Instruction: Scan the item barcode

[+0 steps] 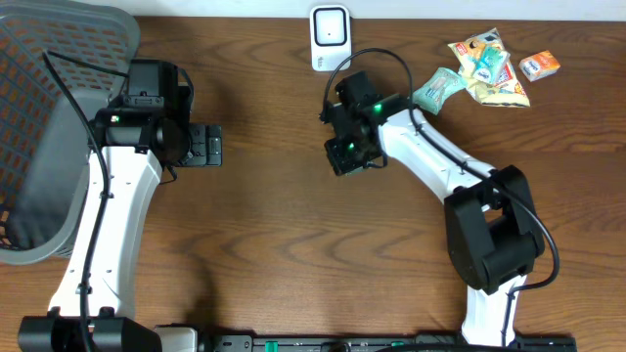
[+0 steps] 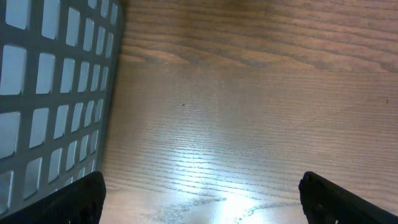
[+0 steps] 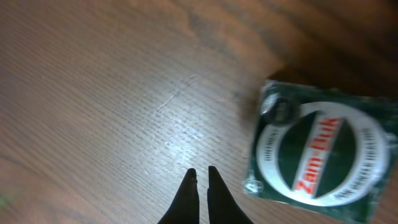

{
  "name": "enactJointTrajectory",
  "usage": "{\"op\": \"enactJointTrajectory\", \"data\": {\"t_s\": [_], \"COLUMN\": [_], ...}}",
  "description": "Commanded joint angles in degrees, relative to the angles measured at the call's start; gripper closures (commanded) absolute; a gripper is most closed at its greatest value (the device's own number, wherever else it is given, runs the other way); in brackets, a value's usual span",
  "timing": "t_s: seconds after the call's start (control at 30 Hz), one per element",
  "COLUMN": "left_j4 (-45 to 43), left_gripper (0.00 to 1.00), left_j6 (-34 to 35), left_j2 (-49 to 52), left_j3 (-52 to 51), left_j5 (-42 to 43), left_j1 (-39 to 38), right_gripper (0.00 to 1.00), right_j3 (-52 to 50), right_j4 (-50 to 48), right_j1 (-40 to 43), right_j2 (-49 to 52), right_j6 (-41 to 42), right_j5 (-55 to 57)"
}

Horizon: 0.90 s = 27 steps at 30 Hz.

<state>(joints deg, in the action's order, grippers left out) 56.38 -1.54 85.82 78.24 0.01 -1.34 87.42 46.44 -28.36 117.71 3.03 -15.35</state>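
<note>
Hovering pinched together and empty, the right gripper (image 3: 200, 186) sits just beside the green Zam-Buk packet (image 3: 320, 155), which lies flat label-up on the table (image 3: 93, 93), barcode presumably on its hidden face, with the white scanner (image 1: 330, 37) well apart from the packet and the left gripper (image 2: 208, 202) spread wide, idle.

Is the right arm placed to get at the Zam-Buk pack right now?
Probably yes: the pack lies flat beside the shut right hand, with bare table between them, though the hand must open first.

Brown wood-grain table (image 1: 264, 235); pale light glare on its surface.
</note>
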Motion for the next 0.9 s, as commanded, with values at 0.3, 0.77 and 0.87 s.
{"op": "enactJointTrajectory", "data": {"t_s": [0.3,0.77,0.87], "left_j4": [0.1,0.1,0.1], "left_gripper": [0.02,0.02,0.02], "left_j6": [-0.4,-0.4,-0.4], "left_j2": [0.3,0.3,0.3], "left_j3": [-0.4,-0.4,-0.4], "left_j5": [-0.5,-0.5,-0.5], "left_j1": [0.0,0.0,0.0], "right_gripper": [0.99,0.95,0.95], "right_j3": [-4.7,0.4,2.5], "right_j4": [-1.8,-0.7,0.1], "right_j1": [-0.9,0.7,0.7], "right_j2": [1.6,1.6,1.6], "right_j6": [6.8,6.8,6.8], "right_j5": [19.8,33.6,37.6]}}
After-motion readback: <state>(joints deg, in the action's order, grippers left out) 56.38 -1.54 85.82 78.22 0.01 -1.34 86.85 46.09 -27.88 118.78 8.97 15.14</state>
